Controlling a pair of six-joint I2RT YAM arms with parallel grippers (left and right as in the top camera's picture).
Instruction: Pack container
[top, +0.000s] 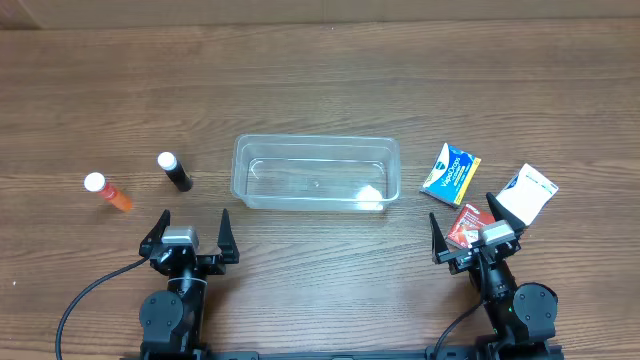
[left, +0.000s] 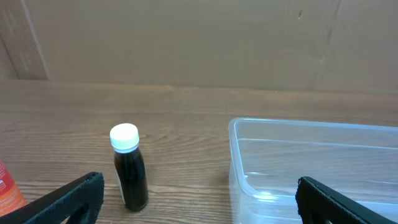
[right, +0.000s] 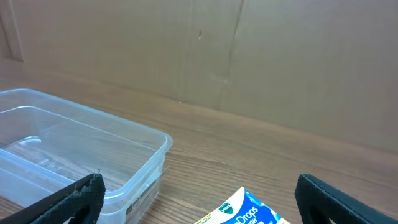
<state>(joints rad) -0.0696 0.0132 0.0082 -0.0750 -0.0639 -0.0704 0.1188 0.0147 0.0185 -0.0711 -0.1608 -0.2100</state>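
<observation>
The clear plastic container (top: 316, 173) sits empty at the table's middle. It shows in the left wrist view (left: 311, 168) and the right wrist view (right: 81, 155). A black bottle with a white cap (top: 174, 172) lies left of it and appears in the left wrist view (left: 129, 167). An orange bottle (top: 108, 192) lies farther left. A blue-and-yellow drops packet (top: 450, 173), a red packet (top: 465, 224) and a white packet (top: 527, 193) lie to the right. My left gripper (top: 190, 232) is open and empty near the front edge. My right gripper (top: 470, 235) is open, above the red packet.
A brown cardboard wall stands behind the table in both wrist views. The blue drops packet (right: 245, 211) lies between my right fingers in the right wrist view. Bare wood stretches across the far half of the table.
</observation>
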